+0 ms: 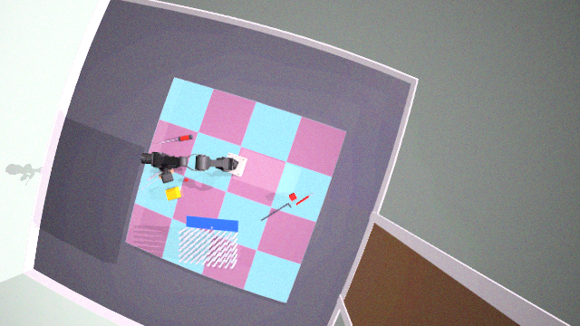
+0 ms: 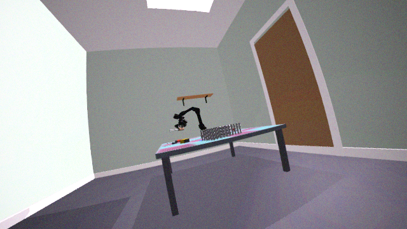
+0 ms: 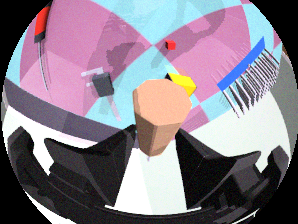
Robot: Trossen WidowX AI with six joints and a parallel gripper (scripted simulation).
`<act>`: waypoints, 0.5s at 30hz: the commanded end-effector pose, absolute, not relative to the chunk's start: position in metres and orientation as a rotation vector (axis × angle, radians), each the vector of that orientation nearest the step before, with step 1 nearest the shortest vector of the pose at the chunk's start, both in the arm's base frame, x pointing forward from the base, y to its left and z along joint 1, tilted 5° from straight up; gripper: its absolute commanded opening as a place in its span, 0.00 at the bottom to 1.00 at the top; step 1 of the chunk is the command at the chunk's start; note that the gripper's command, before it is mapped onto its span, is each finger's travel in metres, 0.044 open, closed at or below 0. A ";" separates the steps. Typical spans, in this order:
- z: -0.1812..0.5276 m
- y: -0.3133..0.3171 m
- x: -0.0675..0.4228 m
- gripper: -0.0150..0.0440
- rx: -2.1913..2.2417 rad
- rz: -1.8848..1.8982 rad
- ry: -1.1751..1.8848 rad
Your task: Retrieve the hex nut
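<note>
My gripper (image 1: 166,176) (image 2: 180,126) (image 3: 156,129) is shut on a tool with a thick tan handle (image 3: 160,117), held in the air over the table's left part, above and left of the yellow block (image 1: 172,193) (image 3: 184,83). The tool's thin pale shaft (image 2: 173,130) sticks out sideways. The standing spacers (image 1: 208,249) (image 2: 220,131) (image 3: 258,78) fill a patch at the table's front. The blue taped strip (image 1: 227,225) (image 3: 241,67) lies along their far side. A tiny pale dot (image 1: 211,226) sits on the strip; it is too small to tell whether it is the nut.
A red-handled screwdriver (image 1: 183,138) (image 3: 41,27) lies left of the arm's base (image 1: 238,164). A small red piece (image 1: 186,179) (image 3: 169,44) lies by the yellow block. A red cube (image 1: 293,196), a red stick (image 1: 304,199) and a dark hooked rod (image 1: 275,212) lie at the right. A small grey object (image 3: 101,83) lies below the gripper.
</note>
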State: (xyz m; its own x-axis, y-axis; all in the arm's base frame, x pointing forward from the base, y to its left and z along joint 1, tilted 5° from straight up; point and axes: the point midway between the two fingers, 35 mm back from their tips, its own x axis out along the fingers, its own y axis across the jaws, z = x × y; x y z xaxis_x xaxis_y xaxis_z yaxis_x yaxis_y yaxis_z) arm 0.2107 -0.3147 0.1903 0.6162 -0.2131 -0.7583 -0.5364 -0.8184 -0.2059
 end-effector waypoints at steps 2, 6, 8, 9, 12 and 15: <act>0.184 -0.318 0.212 0.25 -2.425 1.059 0.599; 0.180 -0.319 0.212 0.25 -2.425 1.059 0.599; 0.178 -0.320 0.212 0.25 -2.425 1.060 0.599; 0.177 -0.320 0.213 0.25 -2.425 1.060 0.599; 0.174 -0.321 0.213 0.25 -2.425 1.060 0.599; 0.171 -0.322 0.213 0.25 -2.426 1.060 0.599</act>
